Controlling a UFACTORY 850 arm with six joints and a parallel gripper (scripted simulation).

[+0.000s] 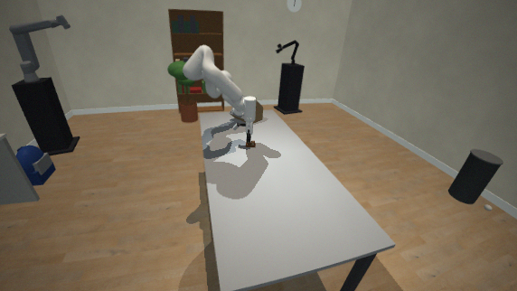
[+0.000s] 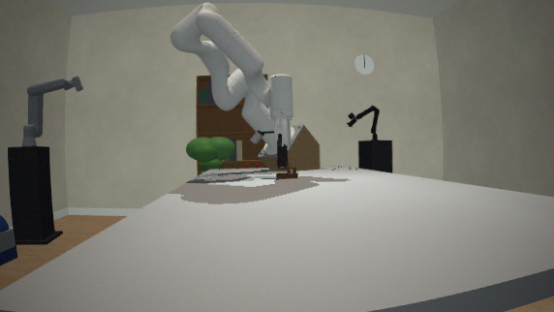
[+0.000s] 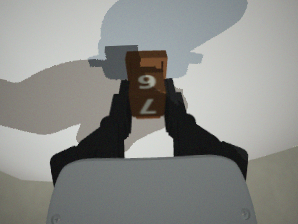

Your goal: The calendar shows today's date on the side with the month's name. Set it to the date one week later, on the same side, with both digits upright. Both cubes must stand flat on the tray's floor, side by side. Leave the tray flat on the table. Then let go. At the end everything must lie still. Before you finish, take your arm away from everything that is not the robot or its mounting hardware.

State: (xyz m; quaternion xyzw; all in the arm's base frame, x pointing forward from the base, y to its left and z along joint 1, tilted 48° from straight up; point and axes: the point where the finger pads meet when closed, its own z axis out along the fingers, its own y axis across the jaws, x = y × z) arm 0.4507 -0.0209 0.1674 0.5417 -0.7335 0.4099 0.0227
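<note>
A white robot arm (image 1: 217, 79) reaches down over the far end of a long white table (image 1: 289, 199), with a bookshelf (image 1: 173, 41), a green plant (image 2: 209, 148) and a small brown house-shaped box (image 2: 306, 151) close behind it. Its black gripper (image 3: 148, 106) is clamped on the wooden calendar (image 3: 148, 86), fingers pressing both sides. From the room views the calendar is just a small brown block on the table — only the wrist camera shows its white digits, a 6 above a 7.

Table (image 1: 289, 203): centre frame. Tray (image 1: 250, 145) on its far end, cubes (image 3: 148, 90) in it, between gripper (image 3: 147, 111) fingers. Bookshelf (image 1: 172, 45) behind, upper centre. Bin (image 1: 474, 176) at right.
</note>
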